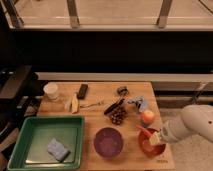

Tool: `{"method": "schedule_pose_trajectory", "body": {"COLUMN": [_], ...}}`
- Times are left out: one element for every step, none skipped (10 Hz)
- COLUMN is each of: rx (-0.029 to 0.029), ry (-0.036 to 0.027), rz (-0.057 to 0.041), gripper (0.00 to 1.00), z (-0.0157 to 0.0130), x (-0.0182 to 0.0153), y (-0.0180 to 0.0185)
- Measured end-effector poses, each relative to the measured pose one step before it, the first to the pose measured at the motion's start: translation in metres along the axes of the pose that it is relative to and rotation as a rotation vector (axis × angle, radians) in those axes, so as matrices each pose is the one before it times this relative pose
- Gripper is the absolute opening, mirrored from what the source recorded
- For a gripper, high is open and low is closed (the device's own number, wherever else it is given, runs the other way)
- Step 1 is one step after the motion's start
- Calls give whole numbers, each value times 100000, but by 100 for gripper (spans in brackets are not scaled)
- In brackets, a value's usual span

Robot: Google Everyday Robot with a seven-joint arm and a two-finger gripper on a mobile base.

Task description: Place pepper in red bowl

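**Gripper over the red bowl, pepper over the bowl's rim**

The room behind is dark, with a pale floor and metal rail posts across the top of the view, far beyond the gripper. No brand, label or writing can be read on anything here.

The wooden table spreads out to the left of and beyond the gripper. The green tray sits at the far left of it, well apart from the gripper, with a blue sponge lying inside. The robot's white arm comes in from the right edge.

The gripper hangs over the right side of the red bowl, directly above its inner wall; whether its fingers are apart or together, I cannot tell. The purple bowl stands just left of the red bowl. The pepper is still at the gripper's fingers, in the air over the red bowl's far rim.

Beyond the gripper and close by sits the apple. Farther left are a bunch of dark grapes, a black-handled tool, a banana, a dark remote-like block and a white cup.
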Motion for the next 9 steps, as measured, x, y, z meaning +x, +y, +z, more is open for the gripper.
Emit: {"method": "schedule_pose_trajectory", "body": {"rx": [76,120,71,-24,-153,-380,-290,-551,-1260], "ry": [-315,-388,46,285,629,1180,1251,2061,2417], "rz": [2181,3304,2416,1626,904,-230,-451,-1055,54], "gripper": [70,78,80,80,80,80,80,80,80], "z": [44,35,3,-38,-46,-138,-187,-249,-196], "x": [-654,-918,-610,-334,21,394,421,714,735], "y": [456,896,721,480,270,33,-86,-336,-394]}}
